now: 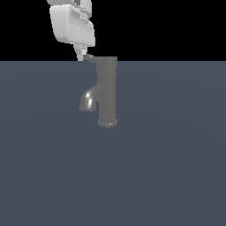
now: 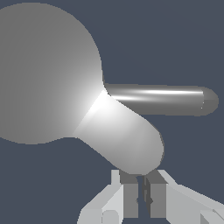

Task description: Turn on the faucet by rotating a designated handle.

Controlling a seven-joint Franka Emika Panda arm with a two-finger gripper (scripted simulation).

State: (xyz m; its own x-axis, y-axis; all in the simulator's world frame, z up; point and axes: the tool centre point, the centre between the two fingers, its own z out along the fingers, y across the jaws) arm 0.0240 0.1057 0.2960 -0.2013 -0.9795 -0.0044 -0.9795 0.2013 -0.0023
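The grey faucet (image 1: 107, 95) stands upright on the dark floor, with its shiny curved spout (image 1: 88, 100) pointing to the exterior view's left. The handle (image 1: 107, 64) caps the column, and its short lever stub (image 1: 90, 57) sticks out to the exterior view's left. My white gripper (image 1: 81, 54) hangs from above with its fingertips right at the end of the stub. In the wrist view the round cap (image 2: 43, 70) fills much of the picture. The lever (image 2: 127, 140) reaches toward my gripper (image 2: 142, 194), and the spout (image 2: 162, 99) lies lower. The fingers (image 2: 129, 197) are almost together with nothing between them.
The flat dark grey floor (image 1: 167, 176) spreads around the faucet's flared base ring (image 1: 107, 122). Nothing else stands on it.
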